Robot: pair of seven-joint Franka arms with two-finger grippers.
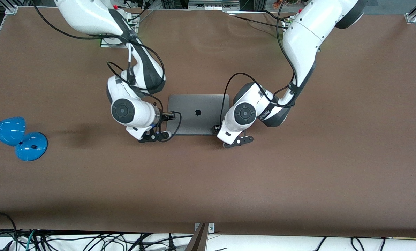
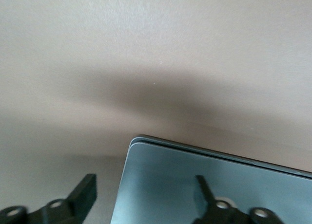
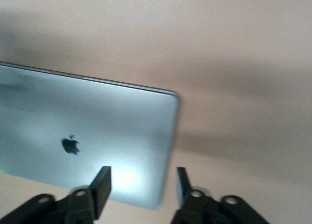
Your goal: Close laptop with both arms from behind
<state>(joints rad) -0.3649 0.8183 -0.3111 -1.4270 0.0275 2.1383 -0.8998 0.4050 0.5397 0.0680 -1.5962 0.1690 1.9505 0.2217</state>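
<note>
laptop [image 1: 198,114]: lying shut and flat mid-table, logo up, btwn the two arms.
left gripper [image 2: 146,195]: fingers standing wide, hanging over the lid corner at the laptop's 3 o'clock edge in the front view, gripping nothing.
right gripper [image 3: 142,187]: fingers parted, straddling the corner at the 9 o'clock edge, gripping nothing.
handling: prob stiff, slick metal shell w/ glass inside, so fragile; judging flat pushes on the lid's outer corners are working best, no pinching.
progress: lid looking fully down; task seeming done.
</note>
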